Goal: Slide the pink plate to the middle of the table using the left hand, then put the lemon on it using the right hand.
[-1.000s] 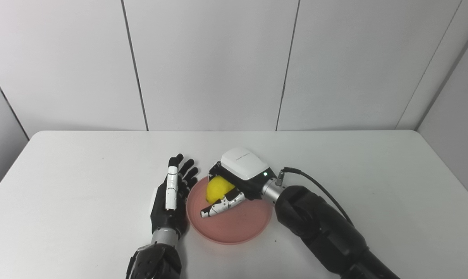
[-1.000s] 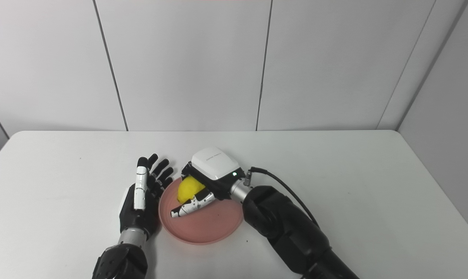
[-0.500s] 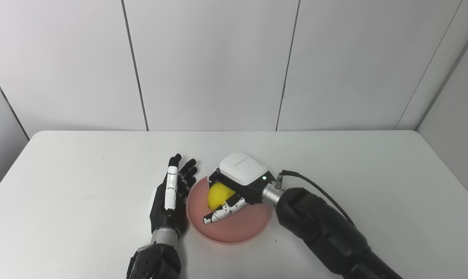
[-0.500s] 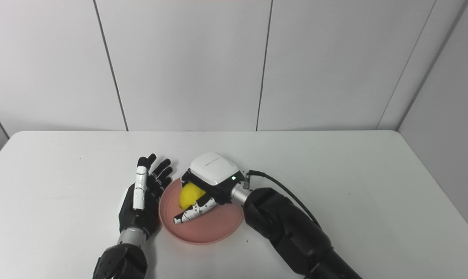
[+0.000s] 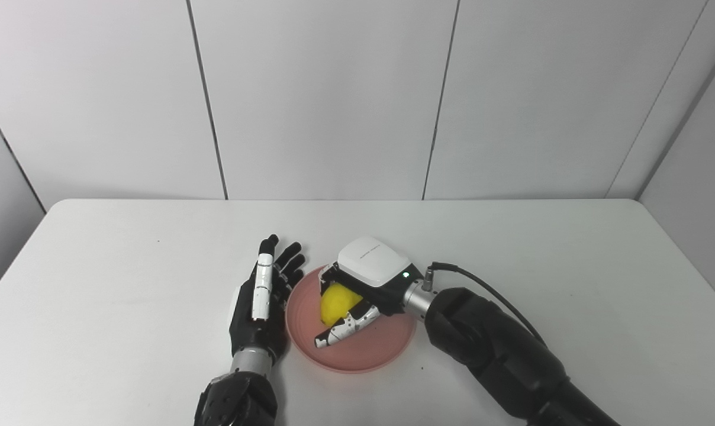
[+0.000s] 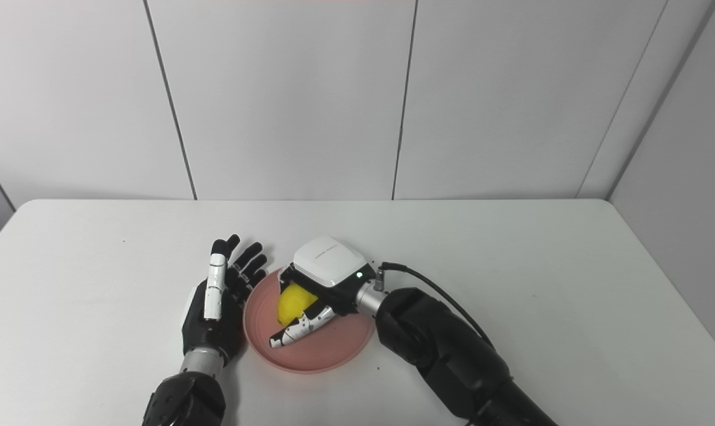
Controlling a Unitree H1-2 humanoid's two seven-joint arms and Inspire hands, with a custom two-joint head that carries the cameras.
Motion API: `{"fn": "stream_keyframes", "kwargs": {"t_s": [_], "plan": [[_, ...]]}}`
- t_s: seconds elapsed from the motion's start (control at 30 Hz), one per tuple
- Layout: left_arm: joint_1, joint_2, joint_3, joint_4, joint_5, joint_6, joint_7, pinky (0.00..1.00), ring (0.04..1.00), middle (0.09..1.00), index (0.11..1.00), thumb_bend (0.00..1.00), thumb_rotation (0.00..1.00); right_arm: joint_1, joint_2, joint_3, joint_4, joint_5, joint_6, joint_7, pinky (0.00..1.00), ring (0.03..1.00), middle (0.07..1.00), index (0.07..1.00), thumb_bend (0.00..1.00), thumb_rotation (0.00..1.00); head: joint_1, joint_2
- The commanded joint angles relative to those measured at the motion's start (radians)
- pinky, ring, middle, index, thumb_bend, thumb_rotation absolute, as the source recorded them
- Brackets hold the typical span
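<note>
The pink plate (image 5: 369,349) lies on the white table (image 5: 97,284) near the middle, toward the front. My right hand (image 5: 366,284) is shut on the yellow lemon (image 5: 337,296) and holds it low over the plate's left half; whether the lemon touches the plate I cannot tell. The lemon also shows in the right eye view (image 6: 293,302). My left hand (image 5: 263,302) is open, fingers stretched out flat and pointing away, right beside the plate's left rim.
The table's far edge meets grey wall panels (image 5: 334,94). A black cable (image 5: 488,284) runs from my right wrist over the table.
My right hand has lowered with the lemon toward the plate and come slightly nearer. The left hand and the plate have stayed still.
</note>
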Motion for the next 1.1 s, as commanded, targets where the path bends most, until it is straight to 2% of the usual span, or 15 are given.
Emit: {"fn": "stream_keyframes", "kwargs": {"t_s": [0.0,0.13,0.23,0.37,0.47,0.7,0.8,0.97,1.07], "plan": [[-0.006,-0.056,0.001,0.019,0.01,0.024,0.02,0.94,0.868,0.83,0.918,0.72,0.79,-0.047,-0.015,-0.014,-0.048,-0.007,0.011,0.022,0.32,0.378,0.441,0.499,0.8,0.75,0.001,0.001],[-0.003,-0.055,-0.002,0.013,0.02,0.027,0.025,0.93,0.854,0.818,0.912,0.72,0.8,-0.042,-0.022,-0.025,-0.069,-0.011,0.022,0.053,0.42,0.497,0.554,0.587,0.88,0.76,0.001,0.004],[-0.003,-0.058,0.0,0.013,0.026,0.028,0.03,0.92,0.857,0.817,0.912,0.73,0.8,-0.037,-0.022,-0.032,-0.073,-0.018,0.025,0.062,0.47,0.552,0.606,0.619,0.93,0.77,0.002,0.004],[-0.004,-0.058,0.0,0.015,0.028,0.03,0.03,0.91,0.861,0.816,0.91,0.74,0.81,-0.035,-0.018,-0.045,-0.071,0.002,0.013,0.063,0.46,0.553,0.615,0.635,0.96,0.73,0.002,0.002],[-0.004,-0.058,0.001,0.018,0.024,0.028,0.027,0.92,0.871,0.826,0.914,0.75,0.81,-0.037,-0.017,-0.054,-0.07,0.018,0.009,0.072,0.47,0.571,0.64,0.652,0.95,0.66,0.004,0.002],[-0.009,-0.057,0.003,0.028,0.031,0.021,0.031,0.92,0.861,0.81,0.898,0.76,0.8,-0.049,-0.026,-0.053,-0.073,0.014,-0.02,0.058,0.47,0.567,0.639,0.662,0.99,0.74,-0.001,-0.002],[-0.015,-0.051,0.002,0.04,0.033,0.019,0.026,0.91,0.861,0.815,0.901,0.78,0.81,-0.056,-0.028,-0.059,-0.074,0.022,-0.025,0.055,0.47,0.568,0.643,0.662,0.99,0.74,0.0,-0.007],[-0.023,-0.051,0.008,0.049,0.032,0.019,0.027,0.98,0.867,0.815,0.898,0.79,0.81,-0.068,-0.032,-0.074,-0.078,0.052,-0.051,0.041,0.47,0.564,0.629,0.649,0.99,0.74,-0.003,-0.01],[-0.024,-0.052,0.01,0.049,0.029,0.018,0.023,0.98,0.857,0.807,0.892,0.79,0.81,-0.07,-0.037,-0.088,-0.093,0.078,-0.08,0.024,0.46,0.569,0.632,0.638,0.98,0.74,-0.005,-0.011]]}}
